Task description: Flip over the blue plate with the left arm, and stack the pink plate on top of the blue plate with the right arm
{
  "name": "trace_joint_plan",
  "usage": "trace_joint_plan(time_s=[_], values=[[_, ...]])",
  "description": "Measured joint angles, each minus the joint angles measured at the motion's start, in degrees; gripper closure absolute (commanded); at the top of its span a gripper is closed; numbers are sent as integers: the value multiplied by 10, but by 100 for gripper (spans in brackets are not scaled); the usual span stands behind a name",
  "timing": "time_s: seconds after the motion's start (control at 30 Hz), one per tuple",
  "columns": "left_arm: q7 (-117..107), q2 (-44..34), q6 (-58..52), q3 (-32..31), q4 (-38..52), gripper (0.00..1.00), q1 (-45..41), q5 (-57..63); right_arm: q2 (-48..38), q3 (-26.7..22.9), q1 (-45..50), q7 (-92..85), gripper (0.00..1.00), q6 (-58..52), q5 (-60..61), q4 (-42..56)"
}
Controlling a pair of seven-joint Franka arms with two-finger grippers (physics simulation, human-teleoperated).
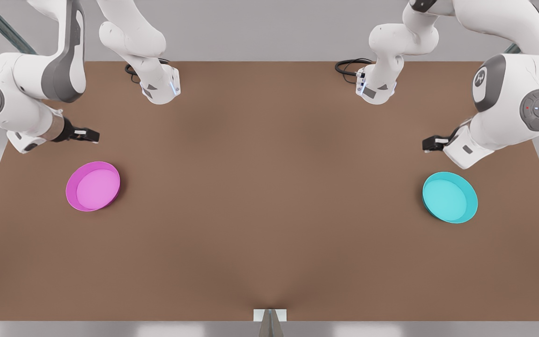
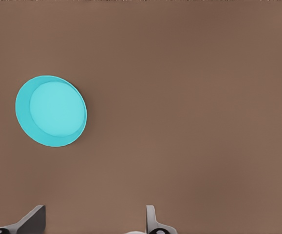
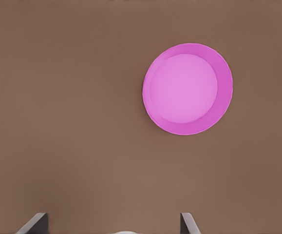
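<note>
Front view. A brown table (image 1: 269, 196) carries two dishes well apart. The pink plate (image 1: 93, 186) lies rim up toward the table's edge on the front view's left; the blue plate (image 1: 449, 196) lies rim up toward the opposite edge. The right gripper (image 1: 92, 135) hangs above the table just behind the pink plate, touching nothing. The left gripper (image 1: 428, 144) hangs likewise just behind the blue plate. How far either pincer is spread cannot be told from this angle.

Left wrist view. The blue plate (image 2: 51, 111) rests flat on the table, hollow side up, off to one side of the left gripper (image 2: 94, 217). Its two fingertips (image 2: 33, 217) stand wide apart and hold nothing.

Right wrist view. The pink plate (image 3: 187, 89) rests flat on the table, hollow side up, ahead of the right gripper (image 3: 114, 222), whose fingertips (image 3: 188, 222) are also spread wide and empty.

Handling, as a judgement. Both plates look stiff, thin-walled and light, with a smooth finish that may slip. The low upright rim is the likely place to pinch, one finger inside and one outside; for flipping the blue plate, a firm hold on the rim nearest the left gripper seems needed.
</note>
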Motion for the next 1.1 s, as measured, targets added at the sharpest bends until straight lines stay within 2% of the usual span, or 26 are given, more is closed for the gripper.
trace_joint_plan(time_s=[0.1,0.17,0.3,0.43,0.6,0.83,0.93,0.97,1.1], values=[[-3,12,8,1,-5,0,2,1,1,10,-2,0,0,14,1,13],[-7,57,32,0,-40,0,32,1,2,15,3,1,0,20,2,13],[36,182,124,14,-61,0,217,-53,9,17,10,-1,0,29,2,15],[155,280,246,79,-62,0,305,-111,38,16,3,-2,0,35,13,48],[281,325,344,92,-68,0,328,-179,71,17,-8,-2,0,43,2,76],[398,336,394,99,-118,0,327,-220,79,18,-13,-1,0,48,-8,78],[433,337,406,99,-123,32,324,-229,81,18,-8,-1,0,49,-8,78],[443,337,409,99,-123,39,323,-230,81,18,-7,-1,0,49,-9,78],[480,337,416,99,-124,39,322,-234,84,18,-2,-1,0,50,-8,78]])
